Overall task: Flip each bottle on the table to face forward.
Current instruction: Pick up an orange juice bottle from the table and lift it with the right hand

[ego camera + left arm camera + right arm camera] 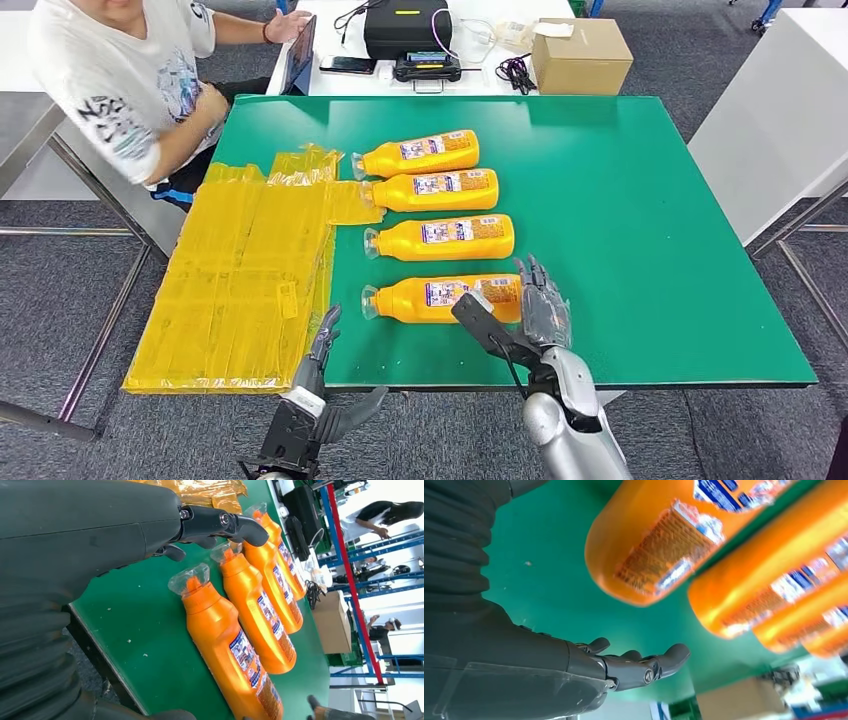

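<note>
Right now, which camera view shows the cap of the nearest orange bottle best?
The left wrist view: the nearest bottle's cap is close and sharp under clear wrap. The head view shows it small. The right wrist view shows the bottle's base end, blurred, no cap.

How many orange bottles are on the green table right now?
4, lying in a column, caps toward the yellow plastic sheets: farthest bottle, second bottle, third bottle, nearest bottle beside the right hand.

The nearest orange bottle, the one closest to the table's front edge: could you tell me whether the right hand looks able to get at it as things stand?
Probably yes. The right hand is open beside the base end of the nearest orange bottle, and nothing lies between them on the green table.
</note>
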`<state>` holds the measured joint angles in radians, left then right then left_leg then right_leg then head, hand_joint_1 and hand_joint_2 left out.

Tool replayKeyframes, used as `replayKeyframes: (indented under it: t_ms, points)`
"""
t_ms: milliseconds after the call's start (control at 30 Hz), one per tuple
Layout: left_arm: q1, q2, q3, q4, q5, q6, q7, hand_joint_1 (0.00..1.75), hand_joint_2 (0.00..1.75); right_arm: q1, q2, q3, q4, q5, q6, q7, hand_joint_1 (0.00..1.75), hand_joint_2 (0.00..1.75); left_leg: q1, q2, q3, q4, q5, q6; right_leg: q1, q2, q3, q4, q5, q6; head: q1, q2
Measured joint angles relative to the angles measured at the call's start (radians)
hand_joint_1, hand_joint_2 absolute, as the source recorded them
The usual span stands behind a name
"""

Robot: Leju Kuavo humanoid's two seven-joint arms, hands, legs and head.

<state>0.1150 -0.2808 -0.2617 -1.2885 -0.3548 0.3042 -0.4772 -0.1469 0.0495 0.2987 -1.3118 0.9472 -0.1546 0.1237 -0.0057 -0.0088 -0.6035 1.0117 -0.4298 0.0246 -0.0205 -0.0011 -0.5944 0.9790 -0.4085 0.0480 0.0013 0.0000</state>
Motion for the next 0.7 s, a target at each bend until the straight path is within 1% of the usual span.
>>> replayKeyframes:
  t_ms: [267,700]
  points:
    - [-0.010,0.000,0.001,0.014,0.001,-0.001,0.007,0.00,1.75,-0.108,-0.013,0.010,0.147,-0.002,0.046,0.002,0.00,1.75,0.000,0.000,0.000,0.000,0.000,0.000,0.000,0.000,0.000,0.000,0.000,0.000,0.000,0.000]
    - [-0.024,0.000,0.007,0.036,0.002,-0.011,0.008,0.00,1.75,-0.235,-0.015,0.081,0.285,0.019,0.110,0.009,0.00,1.75,0.000,-0.001,0.000,0.000,0.001,0.001,0.000,0.000,0.000,0.000,0.000,0.000,0.000,0.000]
